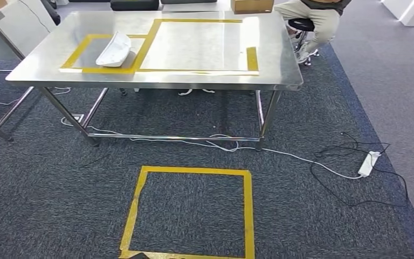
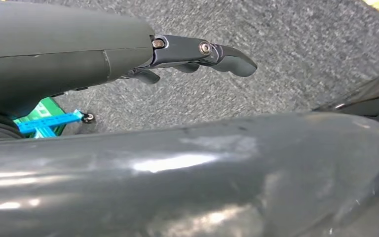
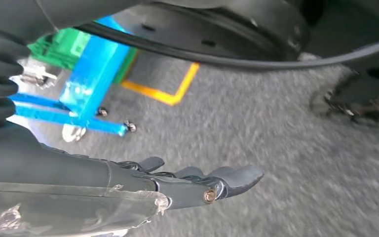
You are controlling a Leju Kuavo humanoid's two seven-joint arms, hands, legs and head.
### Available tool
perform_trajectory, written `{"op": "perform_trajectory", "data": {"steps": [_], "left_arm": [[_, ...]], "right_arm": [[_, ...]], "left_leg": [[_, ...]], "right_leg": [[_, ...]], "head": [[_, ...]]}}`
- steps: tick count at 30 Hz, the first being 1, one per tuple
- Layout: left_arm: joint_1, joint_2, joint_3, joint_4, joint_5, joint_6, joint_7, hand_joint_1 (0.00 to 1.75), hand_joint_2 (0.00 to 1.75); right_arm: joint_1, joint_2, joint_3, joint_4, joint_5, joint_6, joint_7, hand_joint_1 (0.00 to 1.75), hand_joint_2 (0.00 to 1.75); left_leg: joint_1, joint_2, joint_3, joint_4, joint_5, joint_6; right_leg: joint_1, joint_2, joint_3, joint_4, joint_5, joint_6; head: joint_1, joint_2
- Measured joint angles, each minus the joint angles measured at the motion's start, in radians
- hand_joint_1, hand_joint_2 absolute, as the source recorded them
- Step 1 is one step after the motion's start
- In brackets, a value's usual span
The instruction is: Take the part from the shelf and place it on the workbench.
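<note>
Head view: white part (image 1: 114, 49) already lying on the workbench (image 1: 280, 54), inside a yellow tape outline, far ahead of both hands.

Left hand (image 2: 197, 54) and right hand (image 3: 197, 185) hanging over grey carpet, fingers stretched out and holding nothing; probably lowered because the placing looks done.

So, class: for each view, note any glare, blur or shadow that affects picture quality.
Head view: sharp; ceiling light glares off the steel workbench top beside the white curved part, with shadow beneath. Left wrist view: bright sheen on the dark grey cover. Right wrist view: motion blur smears the grey carpet.
</note>
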Motion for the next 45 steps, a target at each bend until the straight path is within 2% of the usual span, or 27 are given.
{"op": "perform_trajectory", "data": {"steps": [1,2,3,5,7,9,11,13,15,16,17,19,21,23,25,27,29,30,31,32,34,36,38,40,42,44,45], "left_arm": [[0.0,0.001,0.0,0.0,0.0,0.0,0.0,0.0,0.0],[0.0,0.001,0.0,0.0,-0.001,0.0,0.0,0.0,0.0],[0.0,0.002,0.001,0.0,-0.002,0.0,0.0,0.0,0.0],[0.001,0.003,0.001,0.0,-0.003,0.0,0.0,0.0,0.0],[0.001,0.003,0.003,0.0,-0.003,0.0,-0.001,0.0,0.0],[0.0,0.003,0.005,0.0,-0.003,0.0,-0.001,0.0,0.0],[0.0,0.003,0.007,0.0,-0.003,0.0,-0.002,0.0,0.0],[0.001,0.003,0.008,0.0,-0.004,0.0,-0.002,0.0,0.0],[0.004,0.004,0.009,0.0,-0.004,0.0,-0.002,0.0,0.0],[0.004,0.005,0.01,0.0,-0.004,0.0,-0.002,0.0,0.0],[0.004,0.005,0.01,0.0,-0.004,0.0,-0.002,0.0,0.0],[0.003,0.005,0.011,0.0,-0.005,0.0,-0.003,0.0,0.0],[0.002,0.005,0.012,0.0,-0.007,0.0,-0.005,0.0,0.0],[0.002,0.005,0.013,0.0,-0.008,0.0,-0.006,0.0,0.0],[0.0,0.006,0.014,0.0,-0.01,0.0,-0.006,0.0,0.0],[-0.003,0.006,0.015,0.0,-0.011,0.0,-0.006,0.0,0.0],[-0.003,0.006,0.015,0.0,-0.012,0.0,-0.007,0.0,0.0],[-0.001,0.006,0.016,0.0,-0.012,0.0,-0.007,0.0,0.0],[0.0,0.006,0.016,0.0,-0.012,0.001,-0.004,0.0,0.0],[0.002,0.006,0.016,0.0,-0.012,0.004,0.001,0.0,0.0],[0.002,0.006,0.017,0.0,-0.013,0.011,0.017,0.0,0.0],[0.002,0.003,0.017,0.0,-0.015,0.015,0.028,0.0,0.0],[0.0,-0.002,0.016,0.0,-0.015,0.014,0.034,0.0,0.0],[0.0,-0.006,0.014,0.0,-0.015,0.012,0.038,0.0,0.0],[0.0,-0.01,0.011,0.0,-0.015,0.012,0.039,0.0,0.0],[0.003,-0.016,0.006,0.001,-0.015,0.012,0.041,0.0,0.0],[0.005,-0.017,0.004,0.001,-0.015,0.012,0.042,0.0,0.0]], "right_arm": [[0.002,0.001,-0.003,0.0,-0.001,0.002,0.0,0.0,0.0],[0.004,0.001,-0.005,0.0,-0.002,0.003,0.001,0.0,0.0],[0.006,0.001,-0.007,0.0,-0.002,0.004,0.001,0.0,0.0],[0.004,0.002,-0.011,0.0,-0.003,0.004,0.001,0.0,0.0],[0.001,0.003,-0.013,0.0,-0.003,0.005,0.001,0.0,0.0],[0.0,0.003,-0.015,0.0,-0.004,0.004,0.001,0.0,0.0],[0.005,0.003,-0.019,0.0,-0.004,0.004,0.002,0.0,0.0],[0.006,0.003,-0.021,0.0,-0.004,0.005,0.003,0.0,0.0],[0.004,0.004,-0.022,0.0,-0.004,0.005,0.003,0.0,0.0],[0.005,0.004,-0.022,0.001,-0.004,0.005,0.003,0.0,0.0],[0.006,0.004,-0.023,0.001,-0.004,0.005,0.004,0.0,0.0],[0.008,0.004,-0.024,0.001,-0.005,0.008,0.007,0.0,0.0],[0.004,0.004,-0.025,0.001,-0.006,0.012,0.013,0.0,0.0],[0.001,0.004,-0.026,0.001,-0.005,0.012,0.016,0.0,0.0],[0.004,0.004,-0.026,0.001,-0.003,0.01,0.018,0.0,0.0],[0.006,0.004,-0.027,0.001,-0.002,0.008,0.02,0.0,0.0],[0.003,0.004,-0.027,0.001,-0.002,0.008,0.021,0.0,0.0],[0.002,0.005,-0.027,0.001,-0.002,0.007,0.021,0.0,0.0],[0.002,0.005,-0.027,0.001,-0.001,0.005,0.022,0.0,0.0],[0.003,0.005,-0.027,0.001,0.0,0.002,0.023,0.0,0.0],[0.005,0.005,-0.027,0.001,0.001,-0.005,0.025,0.0,0.0],[0.004,0.005,-0.027,0.0,0.001,-0.011,0.027,0.0,0.0],[0.002,0.005,-0.028,-0.001,0.0,-0.018,0.03,0.0,0.0],[0.008,0.004,-0.032,-0.003,-0.003,-0.024,0.034,0.0,0.0],[0.015,0.003,-0.04,-0.004,-0.01,-0.027,0.039,0.0,0.0],[0.015,0.003,-0.049,-0.005,-0.021,-0.03,0.044,0.0,0.0],[0.014,0.003,-0.054,-0.005,-0.026,-0.032,0.046,0.0,0.0]], "left_leg": [[0.0,0.0,-0.007,0.042,-0.007,-0.002],[0.001,0.0,0.004,0.048,0.006,-0.003],[0.003,-0.003,0.036,0.011,0.031,-0.003],[0.008,-0.035,0.132,-0.129,0.074,-0.003],[0.014,-0.067,0.189,-0.223,0.082,0.003],[0.014,-0.06,0.188,-0.235,0.077,0.017],[0.014,-0.04,0.183,-0.237,0.081,0.034],[0.013,-0.017,0.179,-0.238,0.084,0.047],[0.011,0.009,0.174,-0.238,0.086,0.051],[0.01,0.021,0.173,-0.237,0.087,0.052],[0.009,0.032,0.172,-0.237,0.087,0.052],[0.009,0.052,0.175,-0.237,0.087,0.051],[0.004,0.07,0.178,-0.234,0.085,0.044],[-0.001,0.086,0.176,-0.232,0.086,0.034],[0.0,0.101,0.175,-0.231,0.085,0.023],[0.004,0.074,0.161,-0.198,0.055,0.013],[0.006,0.025,0.108,-0.082,-0.013,0.006],[0.006,0.012,0.074,-0.009,-0.044,0.005],[0.006,0.006,0.048,0.046,-0.061,0.005],[0.006,0.003,0.036,0.068,-0.056,0.005],[0.009,-0.007,0.071,-0.005,0.005,0.006],[0.018,-0.053,0.135,-0.141,0.064,0.006],[0.023,-0.089,0.164,-0.209,0.075,0.01],[0.021,-0.075,0.163,-0.213,0.073,0.023],[0.021,-0.05,0.163,-0.215,0.075,0.037],[0.019,-0.021,0.162,-0.216,0.076,0.047],[0.017,-0.004,0.162,-0.216,0.076,0.049]], "right_leg": [[0.0,0.005,-0.009,0.002,0.008,0.001],[-0.001,0.011,-0.018,0.004,0.014,0.004],[-0.002,0.019,-0.026,0.008,0.019,0.006],[-0.004,0.037,-0.043,0.019,0.024,0.013],[-0.002,0.056,-0.061,0.032,0.028,0.023],[-0.003,0.074,-0.076,0.038,0.035,0.035],[-0.004,0.055,-0.093,0.058,0.023,0.047],[-0.005,0.013,-0.139,0.155,-0.033,0.057],[-0.008,-0.005,-0.204,0.299,-0.098,0.063],[-0.009,-0.007,-0.222,0.342,-0.109,0.065],[-0.009,-0.009,-0.219,0.346,-0.101,0.066],[-0.01,-0.025,-0.154,0.234,-0.038,0.064],[-0.005,-0.064,-0.081,0.095,0.011,0.059],[0.001,-0.077,-0.064,0.049,0.018,0.047],[0.001,-0.056,-0.073,0.048,0.024,0.031],[-0.003,-0.036,-0.077,0.045,0.032,0.017],[-0.006,-0.015,-0.083,0.043,0.039,0.007],[-0.006,-0.003,-0.087,0.043,0.041,0.006],[-0.006,0.01,-0.09,0.044,0.043,0.006],[-0.006,0.024,-0.091,0.044,0.045,0.007],[-0.008,0.053,-0.092,0.045,0.048,0.012],[-0.009,0.08,-0.098,0.052,0.05,0.021],[-0.008,0.104,-0.112,0.058,0.053,0.034],[-0.012,0.12,-0.126,0.058,0.058,0.046],[-0.01,0.079,-0.144,0.087,0.037,0.057],[-0.007,0.016,-0.194,0.197,-0.027,0.064],[-0.008,0.001,-0.226,0.268,-0.062,0.067]], "head": [[0.0,0.0],[0.0,0.0],[0.0,0.0],[0.0,0.0],[0.0,0.0],[0.0,0.0],[0.004,0.0],[0.011,0.0],[0.014,0.0],[0.014,0.0],[0.014,0.0],[0.014,0.0],[0.015,0.0],[0.016,0.0],[0.016,0.0],[0.015,0.0],[0.012,0.0],[0.011,0.0],[0.011,0.0],[0.01,0.0],[0.011,0.0],[0.01,0.0],[0.009,0.0],[0.008,0.0],[0.015,0.0],[0.025,0.0],[0.027,0.0]]}}
